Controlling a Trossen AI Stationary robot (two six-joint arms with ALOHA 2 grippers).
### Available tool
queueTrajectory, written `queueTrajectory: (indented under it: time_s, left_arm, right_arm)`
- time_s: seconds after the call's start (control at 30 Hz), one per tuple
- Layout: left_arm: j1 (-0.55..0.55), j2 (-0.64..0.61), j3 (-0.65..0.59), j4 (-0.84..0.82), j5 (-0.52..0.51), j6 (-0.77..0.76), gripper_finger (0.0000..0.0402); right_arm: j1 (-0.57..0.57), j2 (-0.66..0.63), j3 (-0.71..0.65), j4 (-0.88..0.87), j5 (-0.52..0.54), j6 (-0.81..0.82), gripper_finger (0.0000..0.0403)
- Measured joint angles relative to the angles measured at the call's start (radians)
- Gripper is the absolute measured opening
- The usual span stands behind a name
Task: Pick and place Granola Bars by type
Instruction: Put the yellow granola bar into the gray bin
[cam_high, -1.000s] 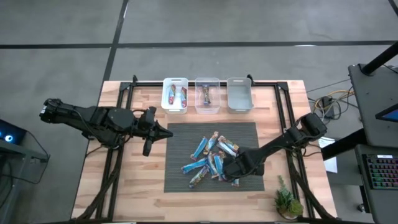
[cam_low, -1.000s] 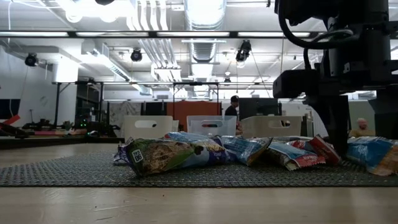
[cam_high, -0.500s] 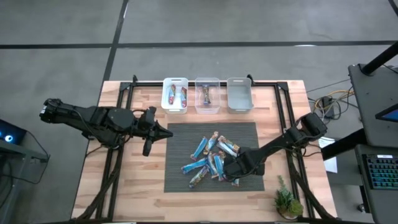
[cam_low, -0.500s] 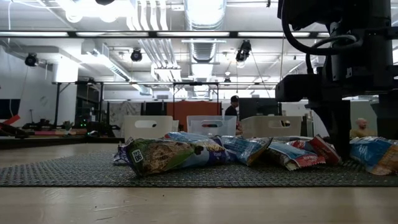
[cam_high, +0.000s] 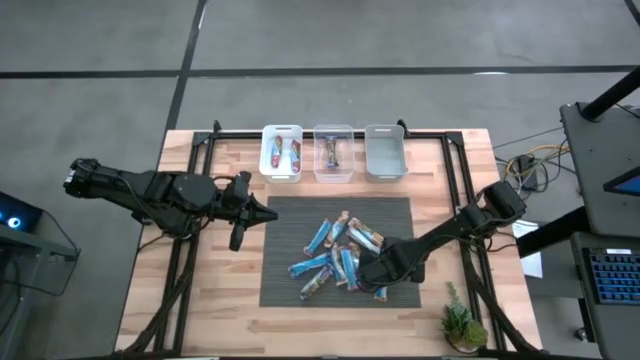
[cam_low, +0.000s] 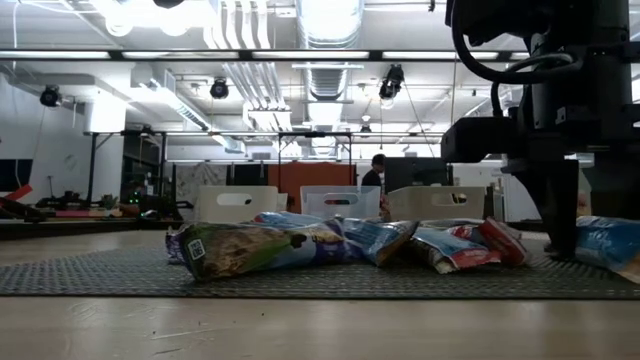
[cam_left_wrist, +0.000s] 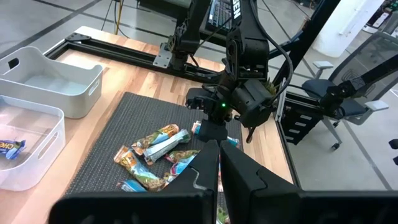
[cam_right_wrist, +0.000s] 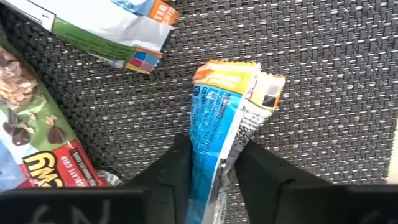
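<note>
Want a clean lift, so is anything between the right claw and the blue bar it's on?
Nothing visible. The right claw already straddles the blue-and-orange granola bar, a finger on each side, on bare mat. The nearest other bars lie apart from it.

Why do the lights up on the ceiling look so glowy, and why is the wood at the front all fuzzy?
Low view: the ceiling lamps face the camera and wash out white; the nearest strip of table is out of focus because it lies so close to the lens, while the granola bars look sharper. High view: light is even, with no strong shadows.
</note>
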Motion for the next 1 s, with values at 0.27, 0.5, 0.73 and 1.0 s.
queueTrajectory:
  time_s: [0.27, 0.5, 0.73, 1.0]
  left_arm:
    - [0.000, 0.000, 0.000, 0.000, 0.000, -0.002, 0.0000]
    - [0.000, 0.000, 0.008, 0.000, 0.000, -0.002, 0.0000]
    - [0.000, -0.002, 0.010, 0.001, 0.000, -0.002, 0.0000]
    - [0.000, -0.002, 0.009, 0.000, 0.000, 0.005, 0.0000]
  right_arm:
    - [0.002, -0.011, 0.001, -0.014, 0.002, -0.011, 0.0065]
    - [0.002, -0.031, 0.010, -0.058, -0.007, -0.049, 0.0063]
    - [0.002, -0.074, 0.060, -0.186, 0.008, -0.102, 0.0063]
    - [-0.005, -0.152, 0.088, -0.194, 0.153, -0.180, 0.0063]
